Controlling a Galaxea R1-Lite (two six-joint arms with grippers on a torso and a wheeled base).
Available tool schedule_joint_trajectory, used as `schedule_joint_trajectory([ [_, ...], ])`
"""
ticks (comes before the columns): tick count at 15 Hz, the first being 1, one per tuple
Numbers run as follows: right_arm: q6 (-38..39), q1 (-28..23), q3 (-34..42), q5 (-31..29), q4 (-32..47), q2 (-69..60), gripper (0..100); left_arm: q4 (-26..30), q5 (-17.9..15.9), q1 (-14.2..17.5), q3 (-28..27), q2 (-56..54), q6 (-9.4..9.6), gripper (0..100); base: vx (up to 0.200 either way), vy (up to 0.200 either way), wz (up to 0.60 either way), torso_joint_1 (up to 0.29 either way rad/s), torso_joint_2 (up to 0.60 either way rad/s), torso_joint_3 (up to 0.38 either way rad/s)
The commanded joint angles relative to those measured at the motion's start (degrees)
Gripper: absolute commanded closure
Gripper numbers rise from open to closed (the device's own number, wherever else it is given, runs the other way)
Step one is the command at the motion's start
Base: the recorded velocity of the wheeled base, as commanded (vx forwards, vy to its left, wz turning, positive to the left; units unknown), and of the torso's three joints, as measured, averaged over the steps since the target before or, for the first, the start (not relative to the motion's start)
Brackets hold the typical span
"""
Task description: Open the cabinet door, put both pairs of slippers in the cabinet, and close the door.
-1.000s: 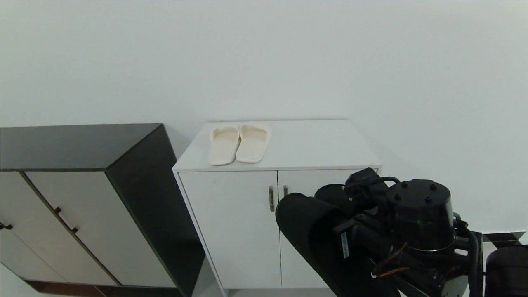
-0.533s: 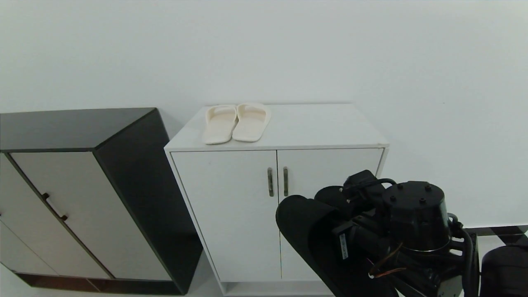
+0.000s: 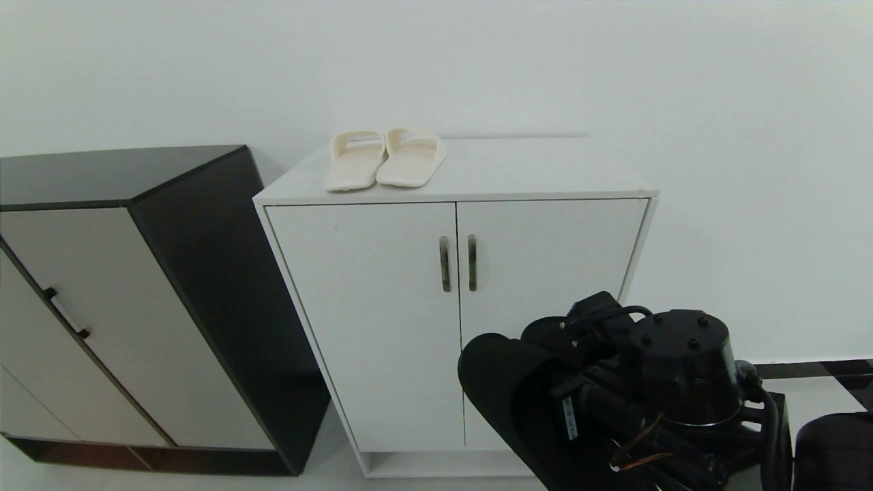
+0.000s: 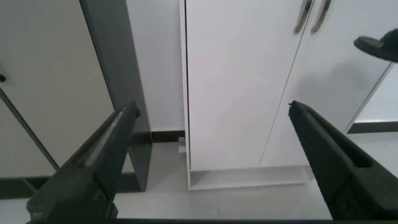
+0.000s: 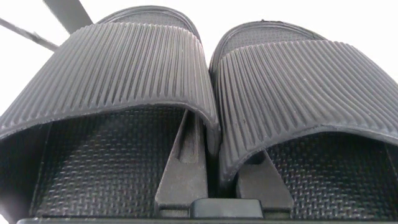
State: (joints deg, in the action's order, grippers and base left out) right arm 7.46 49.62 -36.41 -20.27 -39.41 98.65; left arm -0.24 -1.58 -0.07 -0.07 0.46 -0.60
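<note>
Presently, a white two-door cabinet [image 3: 382,320] is standing against the pale wall [image 3: 614,68], with both doors sitting shut and its two slim metal handles [image 3: 445,264] hanging upright side by side at the centre seam. A pair of cream open-toe slippers [image 3: 385,159] is lying on the left half of the cabinet's top — the two touching along their inner edges. A pair of black rubber slippers with ribbed straps [image 5: 124,74] is riding in the right gripper [image 5: 217,165], low in front of the right-hand door. Its fingers [image 5: 183,168] are reaching under the straps, one in each slipper, and pinching the neighbouring inner walls together. The left gripper [image 4: 212,107] is hanging empty with its fingers spread wide, facing the lower part of the cabinet's front. A black-sided cabinet with pale doors [image 3: 198,273] is standing just beside the white one, on its left.
</note>
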Motion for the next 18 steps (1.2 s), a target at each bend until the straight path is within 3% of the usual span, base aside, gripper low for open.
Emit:
schedule_joint_trajectory([
  [1,0.0,0.2,0.4,0.1,-0.1,0.2,100,0.0,0.0,-0.1,0.0,0.4,-0.02,0,0.000,0.000,0.00,-0.159,0.47,0.310],
  [4,-0.1,0.4,0.1,1.6,-0.1,0.1,100,-0.1,0.7,0.1,-0.5,0.5,0.42,0,0.000,0.000,0.00,-0.144,0.47,0.325],
  [5,0.0,0.7,0.4,1.5,-0.1,0.1,100,-0.4,1.1,0.2,-4.8,4.7,-0.28,0,0.000,0.000,0.00,-0.129,0.46,0.320],
  [6,0.0,0.7,0.5,1.5,-0.1,-0.2,100,-0.5,1.1,0.2,-9.0,8.9,-2.13,0,0.000,0.000,0.00,-0.119,0.46,0.344],
  [7,-0.1,0.7,0.4,1.5,-0.1,-0.8,100,-0.6,-0.5,-0.4,-16.6,17.6,-4.41,0,0.000,0.000,0.00,-0.115,0.47,0.349],
  [8,-0.8,0.7,0.4,1.5,-0.1,-1.1,100,-1.3,-3.7,-1.1,-18.3,24.8,-3.80,0,0.000,0.000,0.00,-0.100,0.43,0.354],
  [10,-1.5,1.1,0.9,1.2,-1.4,-1.4,100,-11.4,-7.9,-2.3,-18.0,38.2,-3.80,0,0.000,0.000,0.00,-0.078,0.44,0.368],
  [12,-2.3,1.1,1.5,1.1,-2.3,-1.6,100,-22.9,-9.1,-4.8,-18.7,49.0,-3.01,0,0.000,0.000,0.00,-0.037,0.45,0.386],
  [13,-2.6,1.1,1.6,1.0,-2.4,-1.7,100,-25.9,-8.6,-7.7,-20.2,53.5,-0.72,0,0.000,0.000,0.00,-0.022,0.32,0.281],
  [15,-2.7,1.2,1.6,1.2,-2.4,-2.3,100,-27.5,-7.4,-12.4,-24.2,60.2,1.65,0,0.000,0.000,0.00,-0.010,0.15,0.137],
  [18,-2.6,1.5,1.6,1.3,-2.4,-2.6,100,-28.3,-7.4,-18.4,-31.1,68.8,1.74,0,0.000,0.000,0.00,-0.001,0.03,0.012],
])
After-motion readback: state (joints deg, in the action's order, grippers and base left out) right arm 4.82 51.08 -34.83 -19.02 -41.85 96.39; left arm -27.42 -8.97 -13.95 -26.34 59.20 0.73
